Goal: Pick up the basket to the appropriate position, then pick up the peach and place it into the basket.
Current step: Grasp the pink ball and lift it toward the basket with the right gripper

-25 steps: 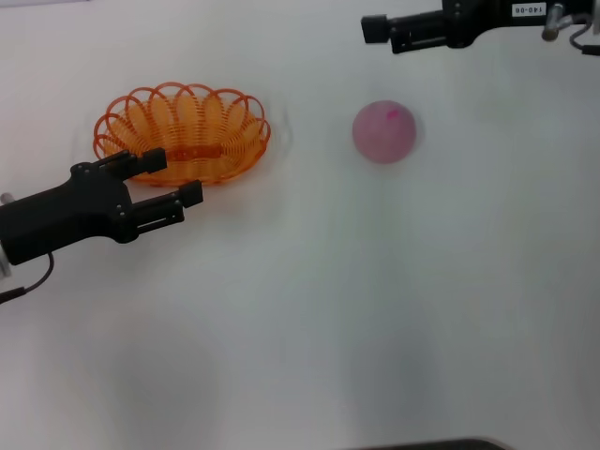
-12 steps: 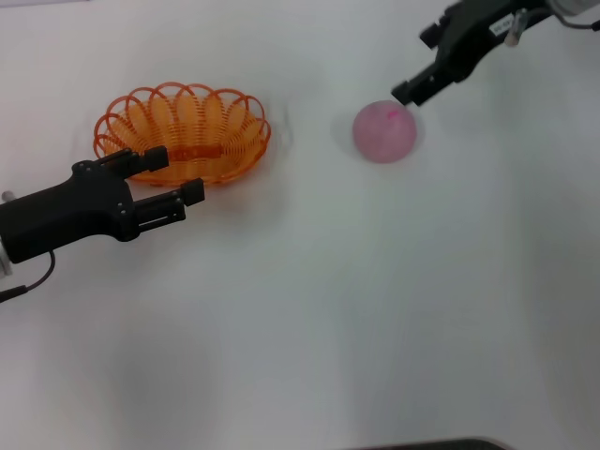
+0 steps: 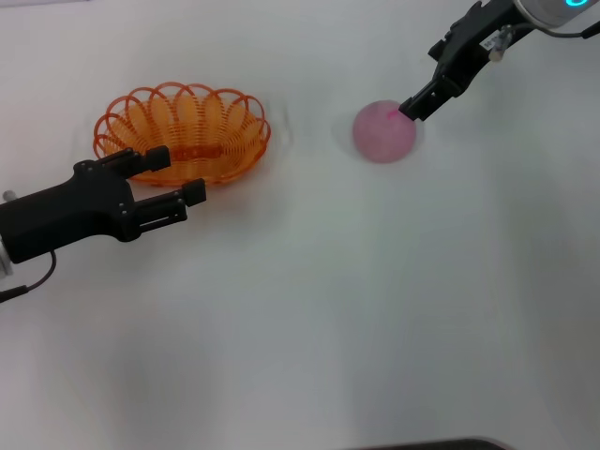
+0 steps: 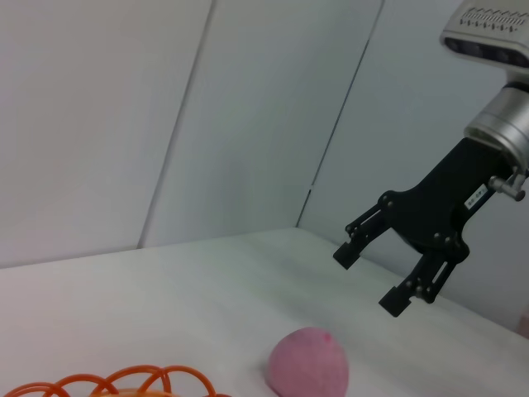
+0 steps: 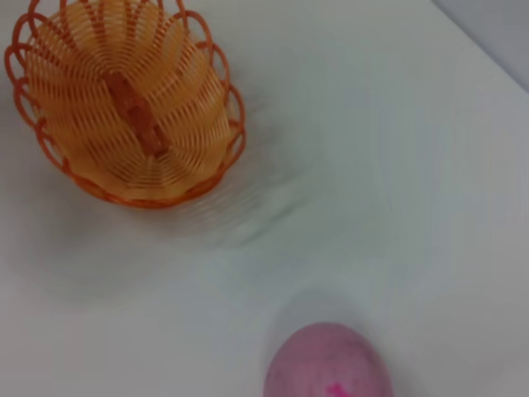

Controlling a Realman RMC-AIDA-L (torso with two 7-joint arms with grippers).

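The right hand hangs over the far right part of the white desk, tilted downward, its two fingers spread apart as the left wrist view shows plainly. Its tips are just above and slightly beyond the peach, close to the fruit's upper edge near the darker pink spot, with nothing between the fingers. The peach sits on the desk by itself, well apart from the basket, which lies to the robot's left with its scalloped orange wire rim facing up and nothing inside it. The left hand is low at the basket's near side, fingers apart, one fingertip overlapping the near rim and the other just in front of it; whether it touches the wire cannot be told.
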